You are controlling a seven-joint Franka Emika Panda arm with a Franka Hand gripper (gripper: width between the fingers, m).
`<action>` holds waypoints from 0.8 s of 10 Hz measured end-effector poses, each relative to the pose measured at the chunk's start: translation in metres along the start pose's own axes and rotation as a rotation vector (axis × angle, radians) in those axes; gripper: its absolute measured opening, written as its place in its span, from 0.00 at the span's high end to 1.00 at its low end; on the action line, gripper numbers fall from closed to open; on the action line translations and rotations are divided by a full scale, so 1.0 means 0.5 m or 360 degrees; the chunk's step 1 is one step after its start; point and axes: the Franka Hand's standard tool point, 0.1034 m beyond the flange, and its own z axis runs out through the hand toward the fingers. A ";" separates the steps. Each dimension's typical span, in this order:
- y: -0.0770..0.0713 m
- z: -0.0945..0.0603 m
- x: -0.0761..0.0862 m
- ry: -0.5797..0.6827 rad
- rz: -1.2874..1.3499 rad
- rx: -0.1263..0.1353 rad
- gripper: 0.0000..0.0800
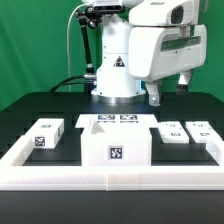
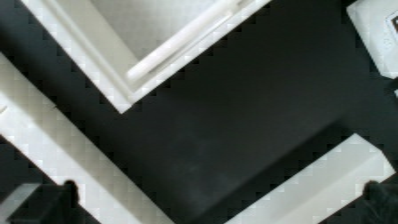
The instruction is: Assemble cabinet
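The white boxy cabinet body (image 1: 115,146) stands at the front middle of the black table, with a marker tag on its near face. A small white block (image 1: 45,135) with a tag lies to the exterior view's left. Two flatter white tagged parts (image 1: 172,132) (image 1: 203,131) lie to the right. My gripper (image 1: 170,92) hangs open well above the bare table by the white rim's front right corner, touching nothing. In the wrist view my gripper (image 2: 210,212) shows only its dark fingertips (image 2: 32,205) at the frame's corners. Between them are bare black table and white angled edges (image 2: 134,75).
The marker board (image 1: 115,120) lies flat behind the cabinet body, in front of the robot's base (image 1: 115,75). A long white rim (image 1: 110,185) borders the table at the front and runs up both sides. A green wall closes the back.
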 end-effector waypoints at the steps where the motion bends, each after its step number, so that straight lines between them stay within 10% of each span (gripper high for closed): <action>1: 0.000 0.000 0.000 0.0000 0.0000 0.0000 0.00; 8: 0.000 0.001 -0.001 0.0011 -0.0032 -0.0010 0.00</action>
